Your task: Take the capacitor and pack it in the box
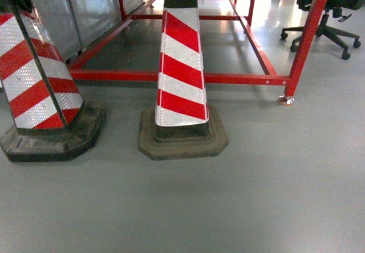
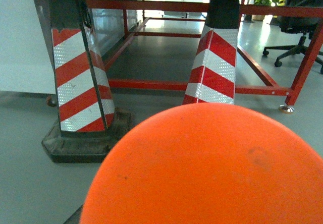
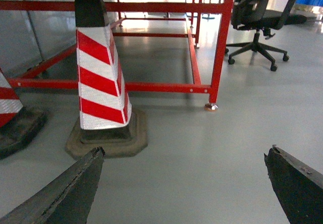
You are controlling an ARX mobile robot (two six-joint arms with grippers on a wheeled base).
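I see grey floor point(image 1: 256, 196), two red-white striped cones, left cone point(image 1: 40, 88), centre cone point(image 1: 181, 70), red frame point(image 1: 239, 78) behind, office chair point(image 1: 331, 25) far right, right hand point(image 3: 184, 183) released, fingers wide apart, left hand closed on an orange ball, which blocks its view, box and capacitor nowhere in sight.

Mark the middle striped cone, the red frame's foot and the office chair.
Middle striped cone point(image 1: 181, 70), head view, on a red stripe.
Red frame's foot point(image 1: 286, 100), head view, on the metal pad.
Office chair point(image 3: 256, 17), right wrist view, on the seat.

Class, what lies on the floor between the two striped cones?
Only bare grey floor separates the left cone from the middle cone, seen in the head view.
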